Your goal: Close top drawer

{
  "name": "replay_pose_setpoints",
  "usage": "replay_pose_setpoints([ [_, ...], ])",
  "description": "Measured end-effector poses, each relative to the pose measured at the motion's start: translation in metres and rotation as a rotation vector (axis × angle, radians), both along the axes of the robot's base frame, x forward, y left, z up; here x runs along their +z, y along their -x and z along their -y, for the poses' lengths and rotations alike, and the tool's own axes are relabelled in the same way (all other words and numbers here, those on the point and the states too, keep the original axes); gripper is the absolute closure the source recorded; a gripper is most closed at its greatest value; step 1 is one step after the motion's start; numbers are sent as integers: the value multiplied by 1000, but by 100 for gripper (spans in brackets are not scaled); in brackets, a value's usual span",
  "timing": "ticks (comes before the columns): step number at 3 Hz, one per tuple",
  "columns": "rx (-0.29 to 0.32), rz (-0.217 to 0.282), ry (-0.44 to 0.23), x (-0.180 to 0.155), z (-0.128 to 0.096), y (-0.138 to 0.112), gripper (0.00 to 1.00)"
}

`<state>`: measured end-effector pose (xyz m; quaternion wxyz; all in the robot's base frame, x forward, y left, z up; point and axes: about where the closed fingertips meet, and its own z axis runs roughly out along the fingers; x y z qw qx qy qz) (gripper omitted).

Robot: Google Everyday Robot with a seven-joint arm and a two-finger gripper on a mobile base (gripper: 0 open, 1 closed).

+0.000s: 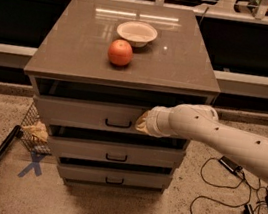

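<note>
The top drawer (82, 113) is mid-frame, just under the cabinet top (83, 45). Wide grey-brown front w/ a small dark handle (118, 124) at centre. It sticks out a bit, w/ a dark gap above. The gripper (141, 122) is against its front, right of the handle.

Dim, warm overhead light; pale glare streaks the glossy grey-brown worktop (182, 61). Shadow fills the gap above the wide grey-brown top drawer (82, 113), where the tan claw (141, 122) sits at its front.

Cream-white arm (220, 135), a smooth fat tube, small dark dots along its side, a ringed collar at the wrist, and the tan pincer (141, 122) at the drawer (82, 112) front.
</note>
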<state>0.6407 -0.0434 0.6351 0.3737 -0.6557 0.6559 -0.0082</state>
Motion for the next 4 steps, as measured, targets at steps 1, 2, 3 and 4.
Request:
replay_pose_setpoints([
  [1,0,0,0,0,0,0,100],
  [2,0,0,0,0,0,0,100],
  [3,0,0,0,0,0,0,100],
  [4,0,0,0,0,0,0,82],
])
